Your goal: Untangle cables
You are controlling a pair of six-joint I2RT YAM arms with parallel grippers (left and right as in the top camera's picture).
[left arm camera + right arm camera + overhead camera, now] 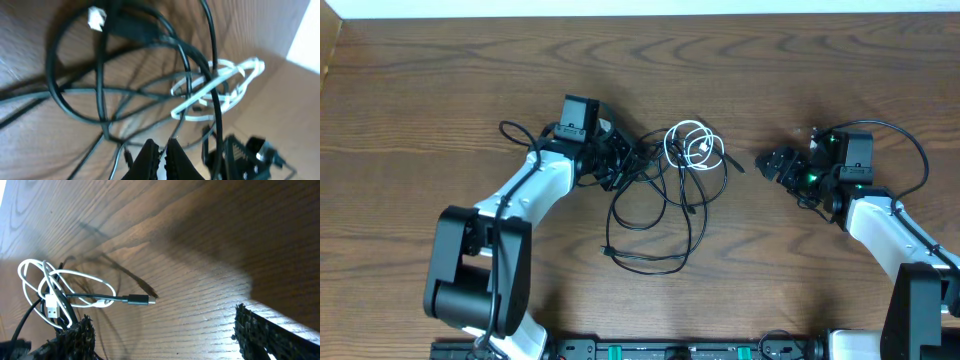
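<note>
We are at the start of the untangling, by our reading. The cables [667,178] lie in one heap just past the middle of the table [440,90] toward 3 o'clock, and no strand lies free of the rest.

The white cable [690,146] is coiled at the heap's 1 o'clock corner. In the left wrist view, dark strands cross over and through its loops. The black cables [102,75] spread from there toward 6 o'clock in wide loops that overlap each other. One plug [137,300] pokes out of the heap on the 3 o'clock side and rests on bare wood.

The left gripper [617,163] has its tips in the 9 o'clock edge of the heap. Its fingers [150,150] are pressed together with barely a slit between them. A thin black strand runs right beside the tips, but we cannot tell whether it is pinched or only passing by.

The right gripper [775,166] sits at 3 o'clock of the heap, well apart from it. Its jaws are spread wide and hold nothing, and wood and a black plug show between them in its own camera.

Nearly everything is left to do. The white coil has to be lifted out of the black loops. Then the black ones have to be pulled apart from one another and laid separately.

The risk we see is that a tug from the 9 o'clock side drags the whole heap along instead of freeing one strand, since nothing holds the far side down.
</note>
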